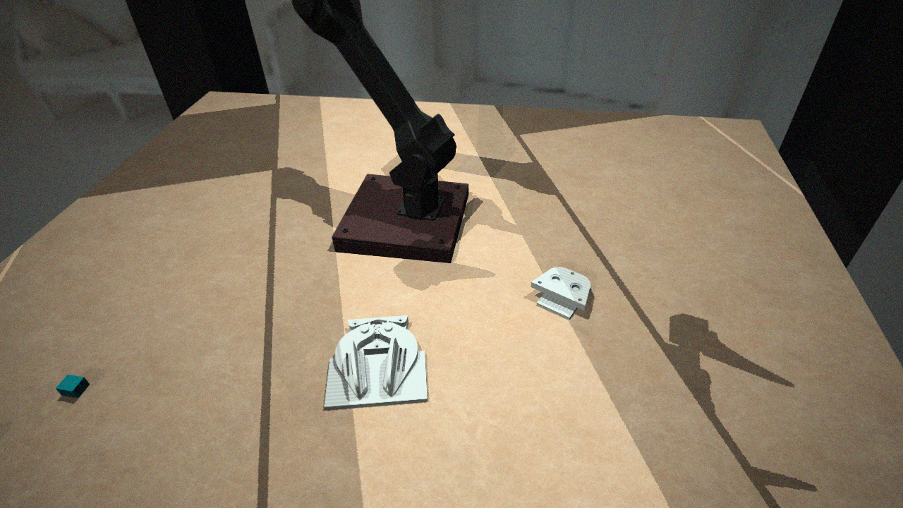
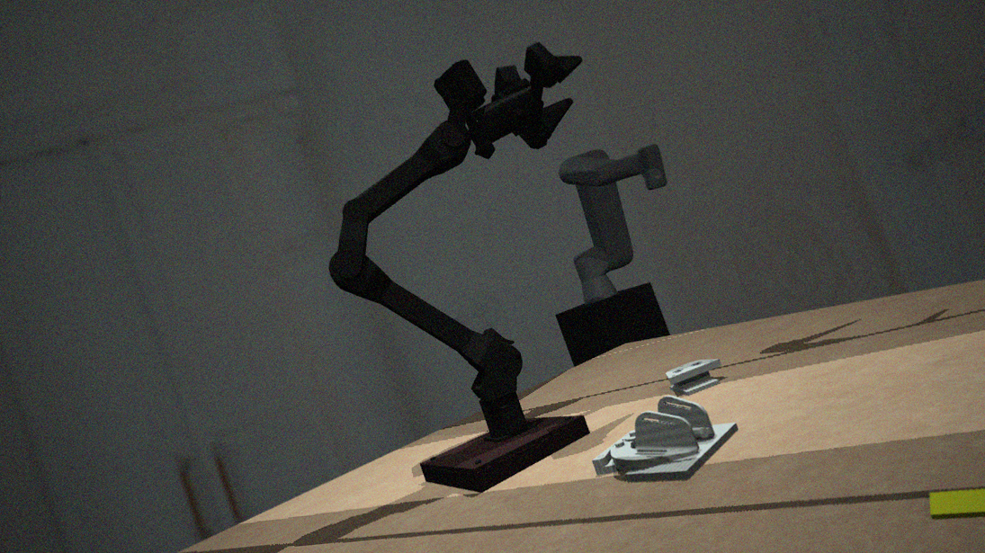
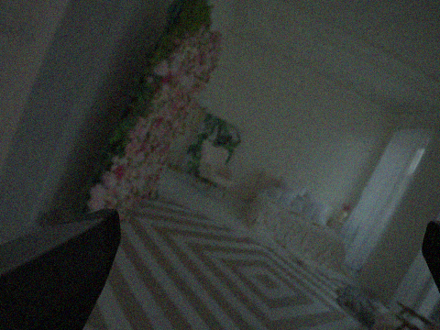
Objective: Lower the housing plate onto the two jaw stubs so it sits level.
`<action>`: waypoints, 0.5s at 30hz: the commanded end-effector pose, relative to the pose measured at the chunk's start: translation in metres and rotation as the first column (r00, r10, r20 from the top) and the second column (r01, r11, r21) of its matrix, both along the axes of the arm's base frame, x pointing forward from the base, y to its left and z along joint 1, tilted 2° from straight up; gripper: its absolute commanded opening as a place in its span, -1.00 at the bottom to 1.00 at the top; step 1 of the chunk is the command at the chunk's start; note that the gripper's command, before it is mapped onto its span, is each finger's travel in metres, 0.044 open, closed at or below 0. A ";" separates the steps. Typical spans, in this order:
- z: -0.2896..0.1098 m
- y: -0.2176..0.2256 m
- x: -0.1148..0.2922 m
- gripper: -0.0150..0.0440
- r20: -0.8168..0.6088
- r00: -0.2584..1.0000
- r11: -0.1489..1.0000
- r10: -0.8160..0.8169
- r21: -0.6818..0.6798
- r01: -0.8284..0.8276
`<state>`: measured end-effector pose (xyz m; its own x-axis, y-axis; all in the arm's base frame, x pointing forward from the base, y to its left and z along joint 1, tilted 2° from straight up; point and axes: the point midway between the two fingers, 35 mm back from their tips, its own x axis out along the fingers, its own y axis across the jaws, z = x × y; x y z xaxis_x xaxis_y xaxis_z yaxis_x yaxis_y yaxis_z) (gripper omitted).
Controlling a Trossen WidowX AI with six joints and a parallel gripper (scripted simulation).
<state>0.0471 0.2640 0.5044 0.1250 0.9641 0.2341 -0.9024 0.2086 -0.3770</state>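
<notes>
The pale jaw base [image 1: 413, 385] [image 2: 718, 439] carries two upright jaw walls [image 1: 358, 372] [image 2: 661, 432], thin, rounded at the top and pierced by narrow slots. Near their rear ends, two small round stubs [image 1: 388, 327] are uncovered. The housing plate [image 1: 561, 289] [image 2: 691, 371] is on the surface [image 1: 492, 410] [image 2: 816, 405], well apart from the jaw base, to its right in the top view. This plate is pale, with fine ridges, a curved edge and two round holes, and it sits above a narrower ribbed part.

The hand [image 2: 575, 81] [image 3: 273, 231] is high above the jaw base; its dark, pointed fingers are wide open, with nothing between them. The arm stands on a dark reddish, flat block [image 1: 353, 233] [image 2: 450, 470] behind the jaw base. A small teal block [image 1: 71, 384] lies left of the jaw base in the top view.
</notes>
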 end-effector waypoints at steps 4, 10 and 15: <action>-0.032 0.022 0.013 1.00 0.068 0.997 0.989 -0.044 -0.140 0.053; -0.060 0.036 0.024 1.00 0.131 0.990 0.962 -0.059 -0.256 0.091; -0.083 0.047 0.033 1.00 0.182 0.982 0.929 -0.058 -0.350 0.120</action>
